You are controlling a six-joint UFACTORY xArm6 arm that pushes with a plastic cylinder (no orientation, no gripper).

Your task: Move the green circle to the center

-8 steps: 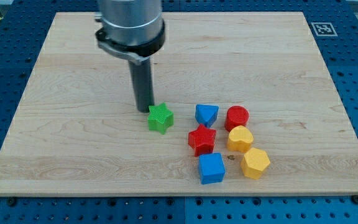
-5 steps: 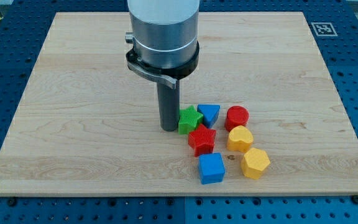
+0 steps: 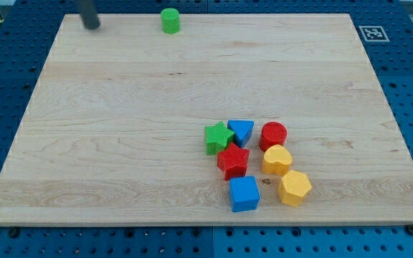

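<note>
The green circle (image 3: 169, 20) stands near the top edge of the wooden board (image 3: 120, 143), left of middle. My tip (image 3: 92, 26) is at the view's top left, well to the left of the green circle and apart from it. The green star (image 3: 219, 137) sits in the cluster at lower right of centre, touching the blue triangle (image 3: 241, 132) and the red star (image 3: 233, 160).
The cluster also holds a red circle (image 3: 272, 135), a yellow rounded block (image 3: 276, 160), a yellow hexagon (image 3: 294, 188) and a blue cube (image 3: 244, 193). A marker tag (image 3: 372, 32) sits at the board's top right corner.
The arm has pulled away from the green star to the board's top left corner. The green star stays against the blue triangle and red star. The green circle now shows.
</note>
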